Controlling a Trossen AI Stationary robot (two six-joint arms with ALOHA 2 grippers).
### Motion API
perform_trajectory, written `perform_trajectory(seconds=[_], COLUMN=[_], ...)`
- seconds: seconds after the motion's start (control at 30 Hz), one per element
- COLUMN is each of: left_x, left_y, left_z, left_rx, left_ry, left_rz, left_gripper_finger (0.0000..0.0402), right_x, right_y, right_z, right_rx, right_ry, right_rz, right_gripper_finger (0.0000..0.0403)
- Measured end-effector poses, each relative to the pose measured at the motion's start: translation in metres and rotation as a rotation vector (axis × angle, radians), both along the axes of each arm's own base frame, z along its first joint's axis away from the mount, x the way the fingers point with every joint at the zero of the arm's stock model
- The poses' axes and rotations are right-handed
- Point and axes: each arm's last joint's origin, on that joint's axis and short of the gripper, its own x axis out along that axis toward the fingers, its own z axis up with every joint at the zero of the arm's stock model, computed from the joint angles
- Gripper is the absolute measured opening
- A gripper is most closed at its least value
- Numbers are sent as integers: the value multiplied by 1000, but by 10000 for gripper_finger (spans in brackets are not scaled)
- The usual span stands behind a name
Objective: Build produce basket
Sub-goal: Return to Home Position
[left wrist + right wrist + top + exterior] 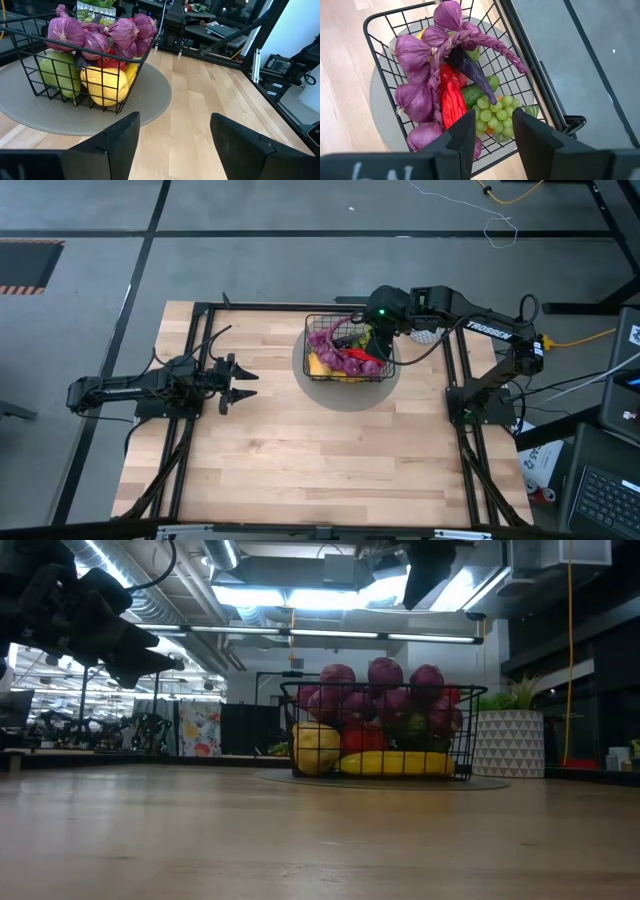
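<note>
Basket: one black wire basket (348,348), stood on one grey mat (345,400) at the far middle of the table (300,470).
Produce: all that is seen lies inside the basket.
Purple bulbs: at least five (412,52), strung on one braid and piled on top; the exact count cannot be told.
Grapes: one green bunch (495,115), lying at the basket's right end.
Chili: one, red (452,105), laid beside the grapes.
Eggplant: one, dark (472,70), laid across the cucumber (477,90), of which one is seen.
Banana: one (398,762), low against the near wire.
Yellow round fruit: one (105,86), at a corner, with one green fruit (59,75) just beside it.
Right gripper (492,135): held above the basket's right end; jaws parted by a moderate gap, nothing held.
Left gripper (243,385): raised over the table, well left of the basket; jaws spread wide, nothing held.
Plant: one in a white pot (510,740), just right of the basket.
</note>
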Motion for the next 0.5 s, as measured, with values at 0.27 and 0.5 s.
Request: perform_trajectory(seconds=[0.27,0.5], left_x=[0,0], left_y=[0,0], left_z=[0,0], left_rx=[0,0], left_ry=[0,0], left_rz=[0,0], left_gripper_finger=[238,238], right_x=[0,0], right_y=[0,0], right_z=[0,0], right_rx=[0,2], right_ry=[-2,-4], right_rz=[-1,-5], right_gripper_finger=[130,130])
